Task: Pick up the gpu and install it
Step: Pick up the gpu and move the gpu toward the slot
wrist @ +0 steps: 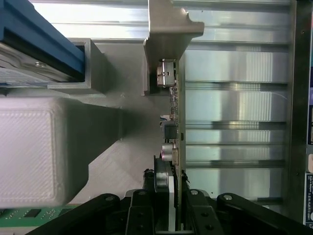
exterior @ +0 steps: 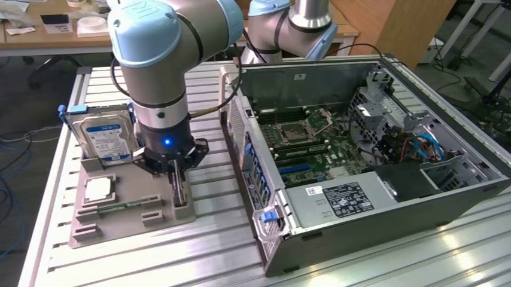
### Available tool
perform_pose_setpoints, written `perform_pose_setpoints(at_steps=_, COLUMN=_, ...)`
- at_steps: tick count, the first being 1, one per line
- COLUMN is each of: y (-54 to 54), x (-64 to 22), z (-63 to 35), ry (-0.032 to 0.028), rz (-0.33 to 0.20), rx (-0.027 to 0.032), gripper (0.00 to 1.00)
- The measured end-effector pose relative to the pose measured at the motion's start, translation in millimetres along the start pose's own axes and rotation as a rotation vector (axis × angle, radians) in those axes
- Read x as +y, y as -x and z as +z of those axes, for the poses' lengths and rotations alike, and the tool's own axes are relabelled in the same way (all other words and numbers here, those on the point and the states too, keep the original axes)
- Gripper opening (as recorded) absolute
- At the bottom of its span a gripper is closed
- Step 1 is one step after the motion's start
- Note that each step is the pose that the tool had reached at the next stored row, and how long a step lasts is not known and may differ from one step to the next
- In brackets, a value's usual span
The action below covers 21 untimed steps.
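We find the gripper [exterior: 176, 182] lowered over the grey parts holder [exterior: 119, 224], which lies on the slatted aluminium table [exterior: 160, 257]. The gpu [exterior: 182, 200] stands on edge in a slot along the holder's edge that faces the open computer case [exterior: 351, 239]. It is still seated in the holder.

In the wrist view the card [wrist: 175, 127] appears edge-on, its pale metal bracket [wrist: 168, 29] at the end away from the gripper [wrist: 169, 220]. The black fingers [wrist: 139, 218] flank the card, one on each face, and appear clenched against it. We record them as grasping the gpu.

Elsewhere on the holder, a hard drive [exterior: 104, 140] with a blue-white label stands upright at the corner behind the arm. A processor chip [exterior: 97, 190] lies flat near the middle, and a green memory stick [exterior: 119, 208] lies just beside it towards the front edge. The case lies on its side at the exterior view's right, with its motherboard [exterior: 312, 149] exposed.
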State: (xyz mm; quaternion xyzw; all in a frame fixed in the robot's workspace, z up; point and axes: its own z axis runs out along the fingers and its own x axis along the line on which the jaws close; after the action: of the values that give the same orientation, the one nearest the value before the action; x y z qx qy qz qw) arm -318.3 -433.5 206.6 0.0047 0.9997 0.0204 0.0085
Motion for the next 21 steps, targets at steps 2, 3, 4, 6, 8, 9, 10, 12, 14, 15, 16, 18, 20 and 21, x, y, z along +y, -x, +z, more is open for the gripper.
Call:
perform_pose_setpoints(at_steps=2, y=0.0, x=0.2, z=-5.0, ry=-0.0001, rz=0.0, rx=0.0001, gripper=0.28)
perform_pose_setpoints(at_steps=3, y=0.1, x=0.3, z=-8.0, ry=-0.0001, rz=0.0, rx=0.0001, gripper=0.28)
perform_pose_setpoints(at_steps=4, y=0.1, x=0.4, z=-10.8, ry=0.0, rz=0.0, rx=0.0001, gripper=0.28)
perform_pose_setpoints(at_steps=6, y=0.2, x=0.6, z=-16.8, ry=0.0, rz=0.0, rx=0.0001, gripper=0.28)
perform_pose_setpoints(at_steps=8, y=0.3, x=0.9, z=-23.1, ry=-0.0001, rz=0.0, rx=0.0001, gripper=0.28)
perform_pose_setpoints(at_steps=9, y=0.4, x=1.0, z=-26.2, ry=-0.0001, rz=0.0, rx=0.0002, gripper=0.28)
perform_pose_setpoints(at_steps=10, y=0.4, x=1.2, z=-29.2, ry=0.0, rz=0.0, rx=0.0001, gripper=0.28)
perform_pose_setpoints(at_steps=12, y=0.5, x=1.4, z=-34.6, ry=0.0, rz=0.0, rx=0.0001, gripper=0.28)
perform_pose_setpoints(at_steps=14, y=0.6, x=1.6, z=-40.3, ry=0.0, rz=0.0, rx=0.0001, gripper=0.28)
perform_pose_setpoints(at_steps=15, y=0.7, x=1.7, z=-43.1, ry=0.0, rz=0.0, rx=0.0001, gripper=0.28)
perform_pose_setpoints(at_steps=16, y=0.7, x=1.8, z=-46.0, ry=0.0, rz=0.0, rx=0.0001, gripper=0.28)
perform_pose_setpoints(at_steps=18, y=0.8, x=2.1, z=-52.3, ry=-0.0001, rz=0.0, rx=0.0001, gripper=0.28)
perform_pose_setpoints(at_steps=20, y=0.9, x=2.3, z=-58.7, ry=-0.0001, rz=0.0, rx=0.0002, gripper=0.28)
perform_pose_setpoints(at_steps=21, y=1.0, x=2.5, z=-62.0, ry=-0.0001, rz=0.001, rx=0.0001, gripper=0.28)
